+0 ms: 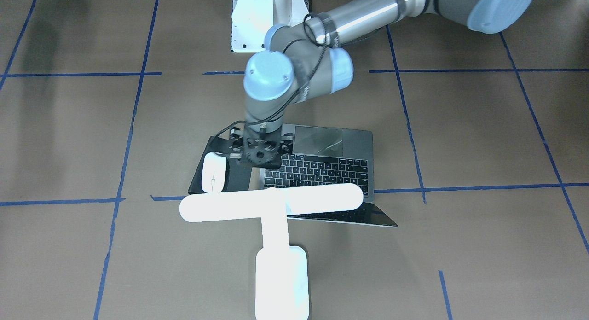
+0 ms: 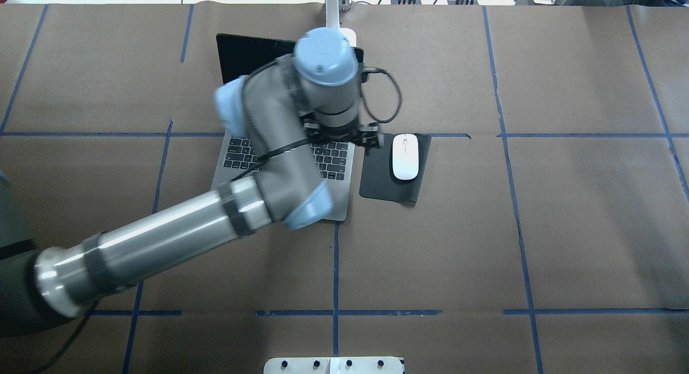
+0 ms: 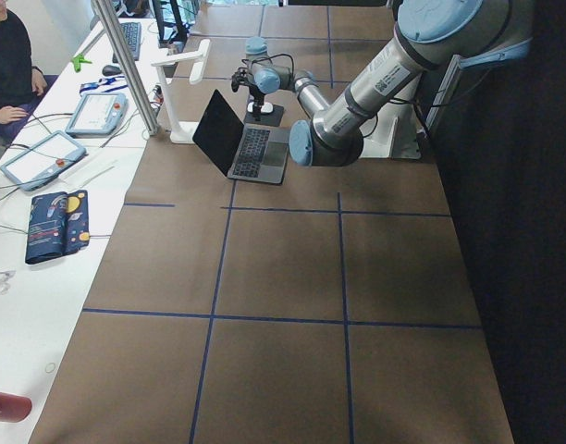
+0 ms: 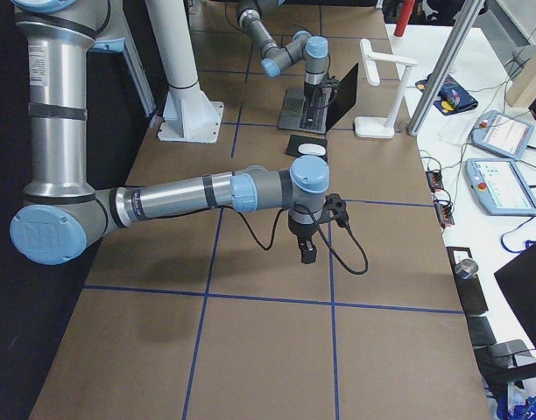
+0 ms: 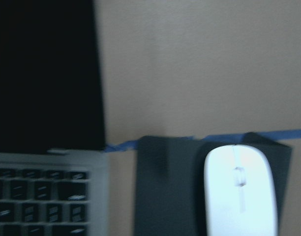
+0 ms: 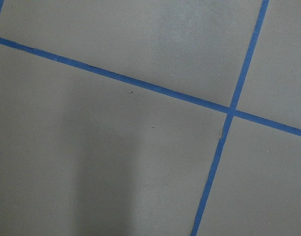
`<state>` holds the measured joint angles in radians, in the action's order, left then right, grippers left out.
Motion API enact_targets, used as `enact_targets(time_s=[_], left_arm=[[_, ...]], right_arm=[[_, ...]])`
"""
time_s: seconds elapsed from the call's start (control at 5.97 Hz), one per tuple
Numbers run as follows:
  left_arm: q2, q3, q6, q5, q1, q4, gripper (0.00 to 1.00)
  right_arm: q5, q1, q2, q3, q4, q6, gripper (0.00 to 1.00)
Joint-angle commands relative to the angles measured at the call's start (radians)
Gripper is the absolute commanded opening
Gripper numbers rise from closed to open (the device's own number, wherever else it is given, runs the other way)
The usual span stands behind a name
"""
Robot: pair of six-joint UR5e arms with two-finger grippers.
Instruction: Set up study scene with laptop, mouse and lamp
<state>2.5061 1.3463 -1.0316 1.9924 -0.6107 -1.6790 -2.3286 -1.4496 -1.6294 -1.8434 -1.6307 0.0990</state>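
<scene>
Looming nearest the overhead camera, the left arm (image 2: 161, 239) reaches toward the table's far edge. Its left gripper (image 1: 256, 158) hangs between the laptop (image 2: 237, 153) and the mouse pad (image 2: 379, 183); its jaws are hidden, so their state cannot be told. The right gripper (image 4: 306, 249) hovers over bare paper near the right end, and its jaw state is likewise unclear. The laptop stands open mid-far-edge. It is probably stiff and weighty, best held by the deck edges. The lamp (image 1: 271, 205) behind it looks top-heavy, so the stem suits a grip. The mouse (image 2: 405, 156) lies on the pad and looks light and slick; pinch its sides. The table (image 2: 565, 228) is covered in brown paper with blue tape lines, and operators' benches lie beyond.
</scene>
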Motion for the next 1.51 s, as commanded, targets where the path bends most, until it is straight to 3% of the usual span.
enact_targets(time_s=[0.0,0.33,0.67,1.0,1.17,1.34], left_arm=[[-0.278,0.337,0.149,0.000,-0.056,0.118,1.00],[-0.511,0.498,0.435,0.003,-0.171,0.136,1.00],[-0.729,0.548,0.659,0.058,-0.384,0.133,1.00],[-0.880,0.504,0.961,0.205,-0.687,0.137,1.00],[-0.933,0.423,1.148,0.229,-0.831,0.134,1.00],[-0.938,0.351,1.209,0.299,-0.916,0.139,1.00]], right_arm=[[0.000,0.000,-0.001,-0.002,0.000,-0.002,1.00],[0.000,-0.002,-0.015,-0.005,0.000,-0.002,1.00],[0.003,-0.020,-0.106,0.003,0.000,-0.021,1.00],[0.000,-0.095,-0.148,0.004,0.000,-0.013,1.00],[-0.001,-0.097,-0.153,0.004,0.000,-0.019,1.00],[-0.002,-0.097,-0.150,0.007,0.000,-0.021,1.00]])
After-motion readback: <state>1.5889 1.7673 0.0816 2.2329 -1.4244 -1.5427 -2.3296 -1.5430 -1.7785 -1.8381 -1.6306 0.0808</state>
